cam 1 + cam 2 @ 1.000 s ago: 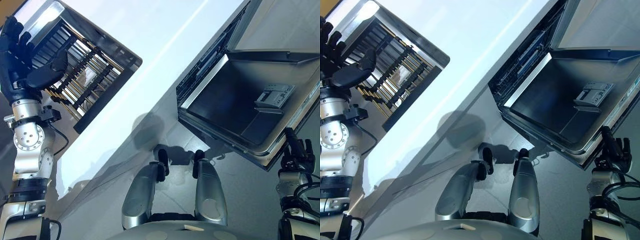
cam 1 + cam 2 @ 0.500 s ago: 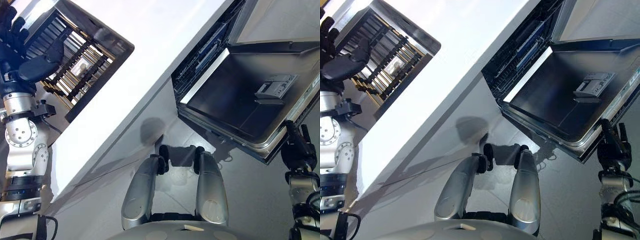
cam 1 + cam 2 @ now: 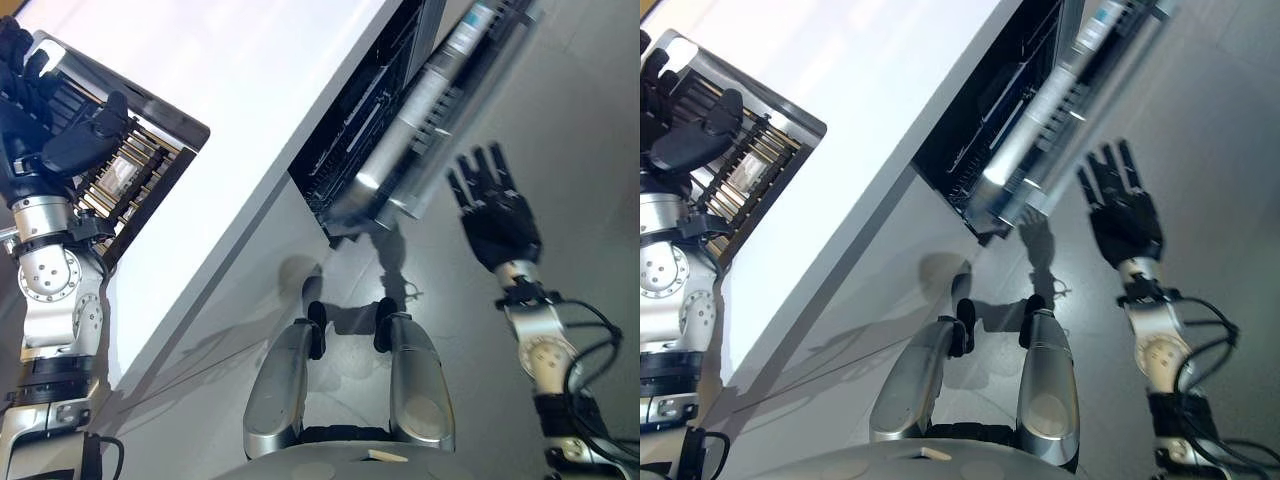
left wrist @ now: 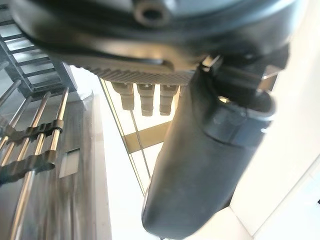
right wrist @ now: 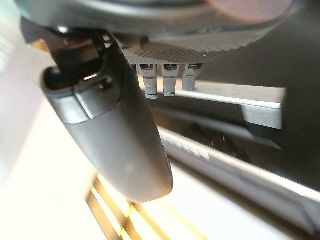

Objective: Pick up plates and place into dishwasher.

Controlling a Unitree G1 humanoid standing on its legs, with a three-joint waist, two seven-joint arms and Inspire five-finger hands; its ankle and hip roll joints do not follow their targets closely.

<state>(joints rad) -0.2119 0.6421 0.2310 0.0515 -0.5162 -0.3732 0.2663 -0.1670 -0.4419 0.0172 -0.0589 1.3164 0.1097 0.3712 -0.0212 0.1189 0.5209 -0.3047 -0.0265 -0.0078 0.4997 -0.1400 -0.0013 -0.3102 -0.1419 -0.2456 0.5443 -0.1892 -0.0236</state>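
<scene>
Plates we cannot make out for certain: the likeliest place is the one dish rack on the white counter, where pale shapes show between the bars — too unclear to count. We judge they stand there to dry, awaiting transfer. One dishwasher sits under the counter, its door partly open and its racks dark inside. Two hands are in view, neither holding anything. We see the left hand raised before the rack, fingers straight and relaxed, presumably placed to reach in. Our view puts the right hand beside the door, fingers spread wide — not touching it.
</scene>
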